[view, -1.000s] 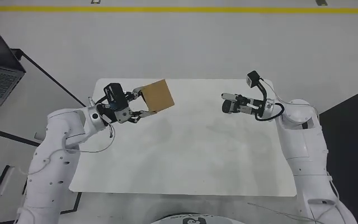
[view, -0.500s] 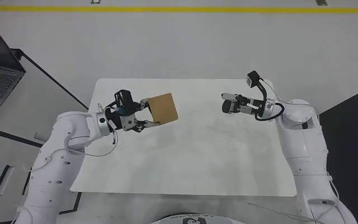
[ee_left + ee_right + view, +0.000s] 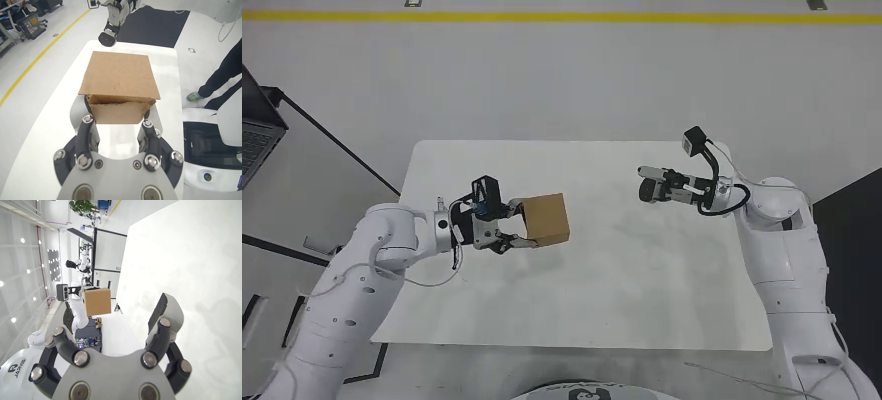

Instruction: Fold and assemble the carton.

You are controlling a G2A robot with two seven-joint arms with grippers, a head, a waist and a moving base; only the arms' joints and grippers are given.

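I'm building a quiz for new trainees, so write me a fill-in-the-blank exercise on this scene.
1. The left gripper is shut on the ___.
2. The right gripper is ___ and empty.
3. The table is ___ in colour.
Missing words: carton; open; white.

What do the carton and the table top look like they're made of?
The carton looks like corrugated cardboard, plain brown and matte; its flap edge is ragged and fibrous. The table top is a smooth white sheet with a faint sheen, probably laminate or plastic, though the look alone can't settle which.
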